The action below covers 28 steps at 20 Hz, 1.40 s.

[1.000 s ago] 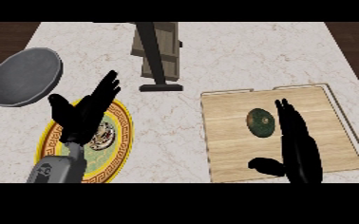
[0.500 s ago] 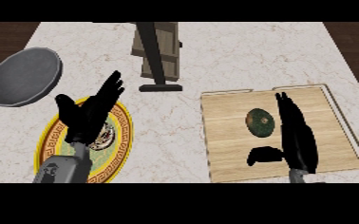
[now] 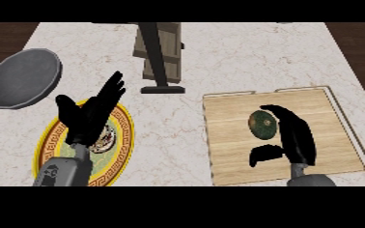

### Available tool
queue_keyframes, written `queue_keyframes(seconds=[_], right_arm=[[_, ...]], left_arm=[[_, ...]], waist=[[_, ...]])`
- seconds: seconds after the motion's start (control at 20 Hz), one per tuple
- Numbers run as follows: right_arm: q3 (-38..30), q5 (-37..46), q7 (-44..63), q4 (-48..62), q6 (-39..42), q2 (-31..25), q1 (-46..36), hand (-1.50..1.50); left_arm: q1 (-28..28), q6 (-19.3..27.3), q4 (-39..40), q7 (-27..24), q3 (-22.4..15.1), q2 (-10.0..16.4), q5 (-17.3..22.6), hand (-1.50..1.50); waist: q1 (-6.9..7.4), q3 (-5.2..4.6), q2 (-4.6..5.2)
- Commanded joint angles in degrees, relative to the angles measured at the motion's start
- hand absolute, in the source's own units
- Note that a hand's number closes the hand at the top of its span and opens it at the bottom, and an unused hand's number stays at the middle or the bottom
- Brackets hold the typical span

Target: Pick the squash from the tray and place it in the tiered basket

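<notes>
1. Right, the right hand (image 3: 292, 137) hangs over the wooden tray (image 3: 228, 149) and it is open. Its fingers (image 3: 281, 113) are clearly curled, arching over to the left, the thumb (image 3: 262, 154) sticks out sideways, and nothing is gripped.
2. The squash (image 3: 261, 125) lies on the tray just left of those fingers, in the pocket between fingertips and thumb. A strip of bare wood shows between it and the thumb.
3. It is a dark green oval lying flat. Its long axis runs the way the fingers run, from the wrist side out toward the far side of the counter (image 3: 235, 63). Which end is the stem I cannot tell.
4. The fingers sit just right of the squash without covering it, but I cannot tell whether they touch it.
5. The tiered basket (image 3: 158, 53) stands well beyond the fingertips and off to their left. From above only a dark post and wooden slats show, and the tiers are hard to tell apart.
6. The left hand (image 3: 89, 116) rests open, fingers up, over a patterned plate (image 3: 49, 142), hiding part of its middle. The view's lower edge cuts that plate off.
7. A grey plate (image 3: 27, 77) lies beyond and left of the left hand, clipped by the view's left edge.
</notes>
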Motion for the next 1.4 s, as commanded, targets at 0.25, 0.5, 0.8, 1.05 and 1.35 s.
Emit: queue_keyframes(seconds=[0.25, 0.5, 0.8, 1.05, 1.35], right_arm=[[2.4, 5.5, -1.6, 4.7, -5.8, 4.6, -3.4, 1.5], [-0.1, 0.7, -6.0, 1.2, -7.7, 4.6, -1.1, 1.5], [9.3, 14.0, 28.0, -14.5, 20.6, 8.7, 0.5, 1.5], [15.2, 9.8, 47.3, -34.0, 33.8, 9.7, -6.2, 1.5], [17.4, 3.6, 67.8, -50.4, 36.3, 9.8, -18.7, 1.5]], left_arm=[[-0.7, -2.0, 2.2, -1.0, 0.8, 0.0, 0.5, 0.0], [-1.5, -0.1, 1.1, -0.4, 0.2, -0.9, -1.3, 0.0], [-2.3, 0.5, 0.9, 2.5, 1.4, -0.4, -0.2, 0.0], [-0.6, 1.1, 3.0, -1.5, 0.8, -1.6, -1.7, 0.0], [-1.6, -0.6, 1.8, 0.3, 1.4, -0.1, -0.4, 0.0]], waist=[[0.56, 1.22, 0.88], [0.37, 1.24, 0.82], [-0.75, 0.66, -0.09], [-0.9, 0.92, 0.03], [-0.1, 0.98, -0.13]])
